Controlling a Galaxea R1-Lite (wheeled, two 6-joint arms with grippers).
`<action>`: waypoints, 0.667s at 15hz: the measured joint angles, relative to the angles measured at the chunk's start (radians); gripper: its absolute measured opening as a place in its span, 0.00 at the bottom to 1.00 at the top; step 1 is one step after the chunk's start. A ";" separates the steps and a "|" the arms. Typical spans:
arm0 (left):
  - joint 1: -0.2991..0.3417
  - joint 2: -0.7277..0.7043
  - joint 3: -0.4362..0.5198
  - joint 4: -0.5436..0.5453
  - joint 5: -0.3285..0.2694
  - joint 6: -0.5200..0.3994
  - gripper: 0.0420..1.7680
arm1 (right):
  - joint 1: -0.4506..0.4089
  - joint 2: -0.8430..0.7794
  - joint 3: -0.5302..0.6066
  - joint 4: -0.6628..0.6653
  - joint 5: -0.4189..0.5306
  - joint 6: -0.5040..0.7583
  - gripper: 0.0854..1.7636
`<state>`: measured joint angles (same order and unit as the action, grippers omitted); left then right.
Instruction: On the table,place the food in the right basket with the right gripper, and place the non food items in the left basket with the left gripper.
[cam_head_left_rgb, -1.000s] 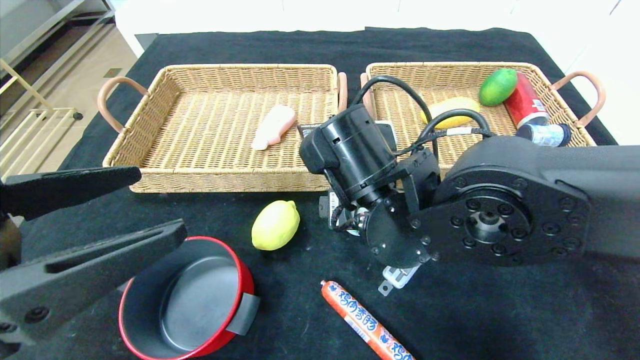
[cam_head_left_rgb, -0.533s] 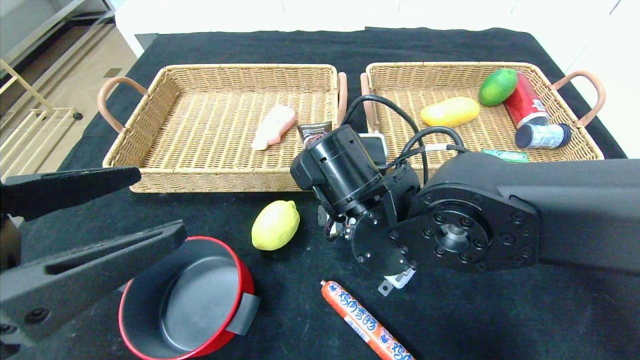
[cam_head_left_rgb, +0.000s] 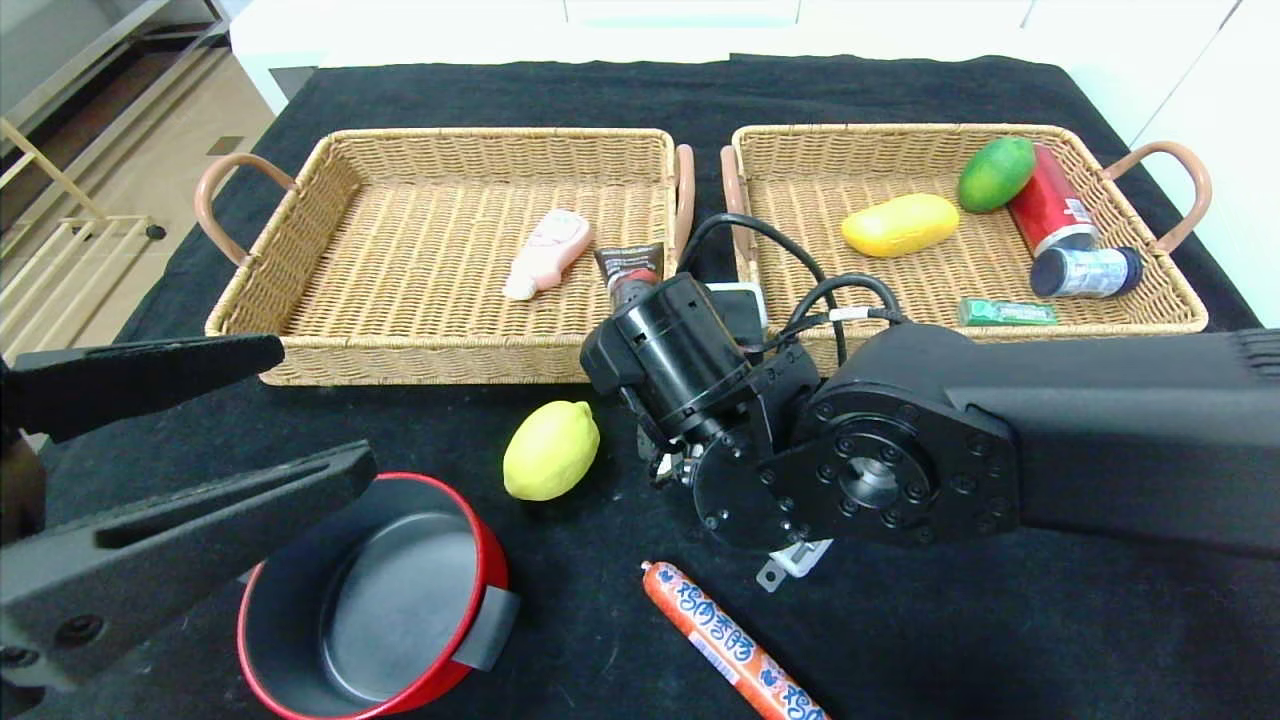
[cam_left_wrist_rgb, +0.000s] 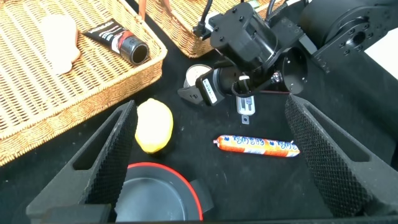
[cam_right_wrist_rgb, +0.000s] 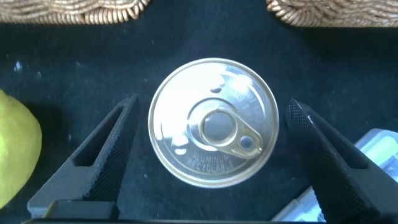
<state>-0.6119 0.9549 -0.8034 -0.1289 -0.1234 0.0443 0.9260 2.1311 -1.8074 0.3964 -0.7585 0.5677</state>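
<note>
Your right arm has dropped lower toward the counter's (cam_head_left_rgb: 1000, 620) near edge; its right hand (cam_right_wrist_rgb: 211, 155), fingers wide, straddles the upright can (cam_right_wrist_rgb: 214, 130) near the counter's middle. Your left hand (cam_left_wrist_rgb: 205, 162) hangs wide above the lemon (cam_head_left_rgb: 551, 450).

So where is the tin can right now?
The tin can stands upright on the table between the open fingers of the right hand, just right of the lemon.

In the head view the black right arm (cam_head_left_rgb: 900, 470) hides the silver pull-tab can (cam_right_wrist_rgb: 214, 130) and most of a white plastic plug piece (cam_head_left_rgb: 795, 560). The orange wrapped sausage (cam_head_left_rgb: 730, 645) runs off the bottom edge.
</note>
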 joint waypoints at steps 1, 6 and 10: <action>0.000 0.000 0.000 0.000 0.000 0.000 0.97 | -0.001 0.002 0.000 -0.004 0.000 0.000 0.96; 0.000 0.001 0.000 0.000 0.000 0.001 0.97 | -0.004 0.012 -0.005 -0.021 -0.001 0.000 0.96; -0.001 0.003 0.001 0.000 0.000 0.002 0.97 | -0.007 0.017 -0.006 -0.021 -0.001 0.000 0.66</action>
<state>-0.6128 0.9579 -0.8023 -0.1289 -0.1236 0.0460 0.9187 2.1481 -1.8132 0.3755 -0.7600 0.5672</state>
